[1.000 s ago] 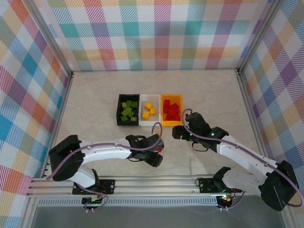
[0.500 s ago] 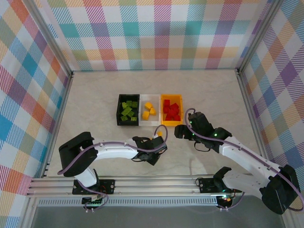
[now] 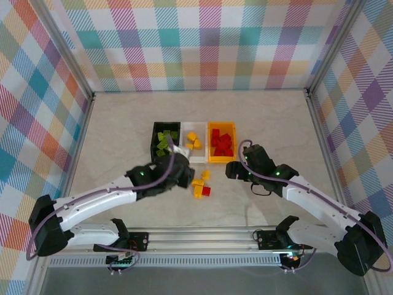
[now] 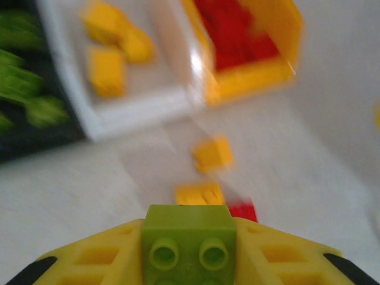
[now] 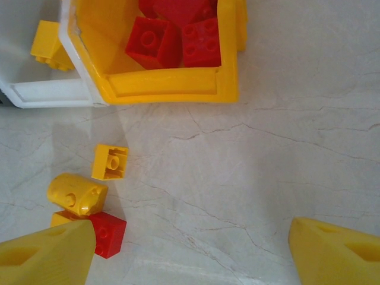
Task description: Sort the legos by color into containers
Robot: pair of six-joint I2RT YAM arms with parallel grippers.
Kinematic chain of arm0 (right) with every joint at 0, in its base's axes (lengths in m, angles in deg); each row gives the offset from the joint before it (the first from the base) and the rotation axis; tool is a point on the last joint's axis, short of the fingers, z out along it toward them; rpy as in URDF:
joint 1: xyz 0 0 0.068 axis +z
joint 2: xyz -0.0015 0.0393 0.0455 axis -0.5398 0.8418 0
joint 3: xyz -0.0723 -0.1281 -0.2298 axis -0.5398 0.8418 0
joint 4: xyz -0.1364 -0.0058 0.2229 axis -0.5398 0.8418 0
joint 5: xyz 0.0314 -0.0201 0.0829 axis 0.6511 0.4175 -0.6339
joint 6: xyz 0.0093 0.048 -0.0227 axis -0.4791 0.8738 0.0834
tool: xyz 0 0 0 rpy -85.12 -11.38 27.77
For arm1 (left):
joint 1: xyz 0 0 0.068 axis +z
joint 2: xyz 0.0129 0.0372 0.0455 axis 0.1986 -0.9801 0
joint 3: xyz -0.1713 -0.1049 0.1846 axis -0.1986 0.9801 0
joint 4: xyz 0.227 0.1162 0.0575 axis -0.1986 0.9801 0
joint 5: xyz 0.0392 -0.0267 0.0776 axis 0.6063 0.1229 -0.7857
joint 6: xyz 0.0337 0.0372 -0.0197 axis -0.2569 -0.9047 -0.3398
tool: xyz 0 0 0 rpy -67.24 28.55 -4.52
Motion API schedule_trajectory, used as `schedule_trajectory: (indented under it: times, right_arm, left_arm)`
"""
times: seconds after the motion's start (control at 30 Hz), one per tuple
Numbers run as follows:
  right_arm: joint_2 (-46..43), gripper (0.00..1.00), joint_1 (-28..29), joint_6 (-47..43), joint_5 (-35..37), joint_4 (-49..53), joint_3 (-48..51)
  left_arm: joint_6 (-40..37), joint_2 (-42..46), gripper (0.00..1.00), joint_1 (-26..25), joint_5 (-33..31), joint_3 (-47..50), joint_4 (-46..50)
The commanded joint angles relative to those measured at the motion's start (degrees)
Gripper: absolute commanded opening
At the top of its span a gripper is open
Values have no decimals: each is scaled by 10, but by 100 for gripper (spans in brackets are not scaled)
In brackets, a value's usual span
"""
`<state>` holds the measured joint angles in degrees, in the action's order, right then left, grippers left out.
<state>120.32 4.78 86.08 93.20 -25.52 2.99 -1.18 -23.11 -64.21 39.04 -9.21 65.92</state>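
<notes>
Left gripper (image 4: 190, 264) is closed on one lime green lego (image 4: 189, 228), with its studs turned to the wrist camera. It is held above the table (image 3: 123, 123), close to the black bin (image 3: 155, 147). A few yellow legos (image 5: 110, 161) and one red lego (image 5: 108, 234) lie close together, just toward the table's near edge from the white bin (image 3: 198, 159). The black, white and orange-yellow bin (image 3: 221, 160) stand touching in a row. Beside the loose legos, the right gripper (image 5: 190, 255) is wide open and holds nothing.

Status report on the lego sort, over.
Left tool shut on green lego. Right tool open, empty. Yellow legos, one red lego loose on table. Black bin partly hidden under left tool.
</notes>
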Motion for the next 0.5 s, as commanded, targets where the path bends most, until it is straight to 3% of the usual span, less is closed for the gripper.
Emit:
schedule_trajectory:
  times: [0.0, 0.23, 0.47]
  right_arm:
    - [14, 85, -3, -5, -7, -7, -10]
    - [22, 85, -3, -4, -11, -5, -10]
    - [25, 85, -3, -10, -12, -4, 2]
  left_arm:
    - [24, -38, 37, 100, -36, -38, -17]
    - [54, -238, 33, 232, -11, -171, -26]
    - [94, -363, 39, 275, 33, -258, -16]
